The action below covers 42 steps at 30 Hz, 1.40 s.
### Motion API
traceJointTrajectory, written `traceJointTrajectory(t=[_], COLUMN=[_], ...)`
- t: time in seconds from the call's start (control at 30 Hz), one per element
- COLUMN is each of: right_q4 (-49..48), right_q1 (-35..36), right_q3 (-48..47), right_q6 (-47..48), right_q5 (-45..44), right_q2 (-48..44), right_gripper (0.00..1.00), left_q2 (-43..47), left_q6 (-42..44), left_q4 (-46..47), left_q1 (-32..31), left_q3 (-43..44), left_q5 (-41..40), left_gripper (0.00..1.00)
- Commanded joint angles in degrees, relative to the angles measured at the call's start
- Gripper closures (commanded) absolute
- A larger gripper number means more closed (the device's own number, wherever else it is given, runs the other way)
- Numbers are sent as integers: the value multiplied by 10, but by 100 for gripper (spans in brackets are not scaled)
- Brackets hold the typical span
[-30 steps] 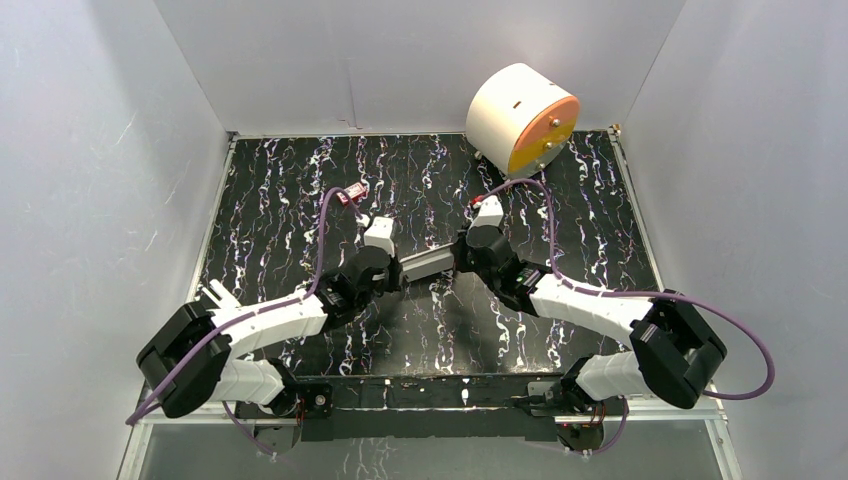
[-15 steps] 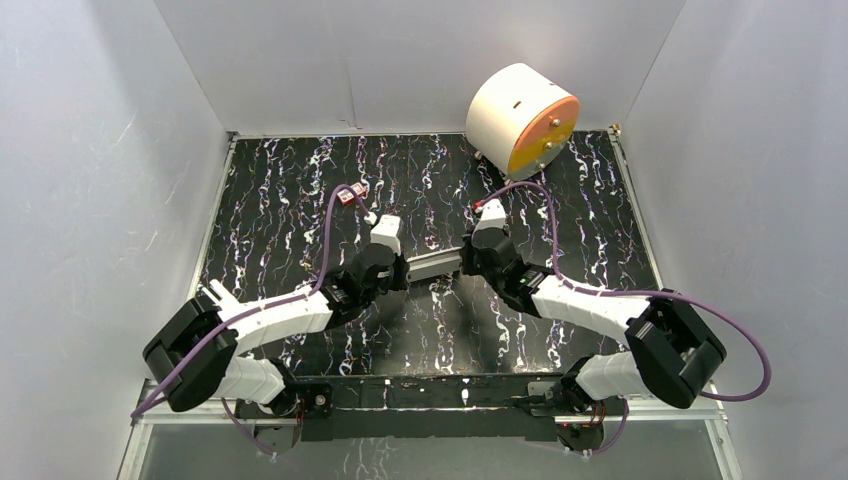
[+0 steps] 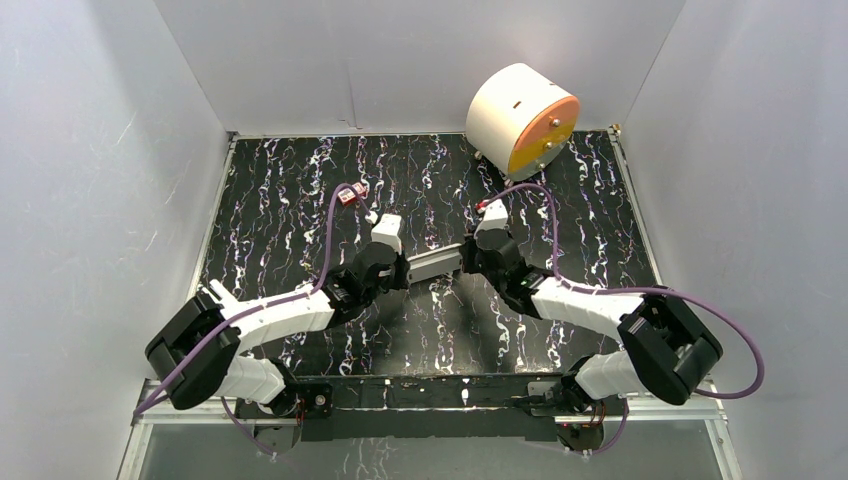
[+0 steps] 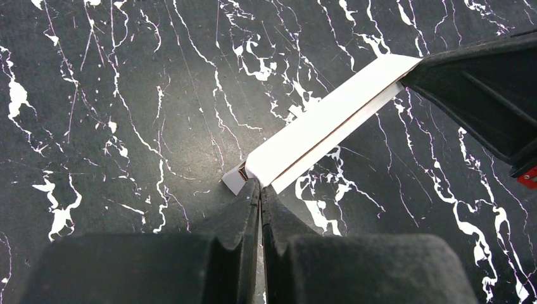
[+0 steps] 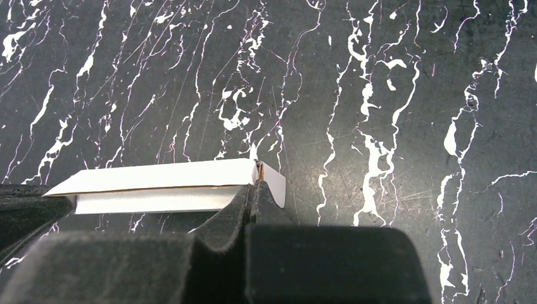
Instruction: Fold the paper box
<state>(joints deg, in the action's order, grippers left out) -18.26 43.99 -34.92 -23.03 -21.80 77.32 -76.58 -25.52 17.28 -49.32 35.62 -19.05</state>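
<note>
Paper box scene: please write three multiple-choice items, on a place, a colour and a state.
1. Where is the paper box?
A. between the left gripper and the right gripper
B. against the back wall
C. beside the arm bases

2. What colour is the cylinder's flat face?
A. green
B. orange
C. blue

3. How is the left gripper?
A. wide open
B. shut, far from the box
C. shut on the box's end

Answers: 1 A, the top view shows it bridging them; 2 B, the face is orange; 3 C, its fingers pinch the end.
</note>
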Motion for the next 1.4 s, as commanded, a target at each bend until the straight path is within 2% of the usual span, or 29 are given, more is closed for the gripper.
traceJointTrajectory(t=[0.0,0.17,0.37,0.47,0.67,0.83,1.0,1.13,1.23,1.37], right_q4=[6,9,22,12,-25,-13,17,25,32,47], right_q1=[-20,-20,-21,-22,-23,-23,-23,-23,-23,-23], right_q3=[55,73,62,53,43,52,81,84,67,44], right_q6=[41,45,20,7,-25,-18,5,9,-6,-24], right_q5=[-53,-46,-20,3,53,15,-49,-27,18,43], right_q2=[12,-5,-73,-93,-65,-30,-33,-45,-67,-103], right_gripper=[100,100,96,100,100,100,100,100,93,76], left_q2=[-19,-29,-31,-31,-32,-27,-28,-31,-34,-34], left_q6=[12,16,23,23,22,23,25,27,28,32], left_q4=[-70,-66,-67,-68,-68,-71,-71,-70,-71,-71], left_q1=[4,1,1,1,0,0,0,0,0,0], left_q3=[-18,-20,-20,-20,-18,-19,-20,-22,-21,-22], left_q5=[-10,-13,-24,-26,-22,-25,-27,-31,-32,-35], left_gripper=[100,100,100,100,100,100,100,100,100,100])
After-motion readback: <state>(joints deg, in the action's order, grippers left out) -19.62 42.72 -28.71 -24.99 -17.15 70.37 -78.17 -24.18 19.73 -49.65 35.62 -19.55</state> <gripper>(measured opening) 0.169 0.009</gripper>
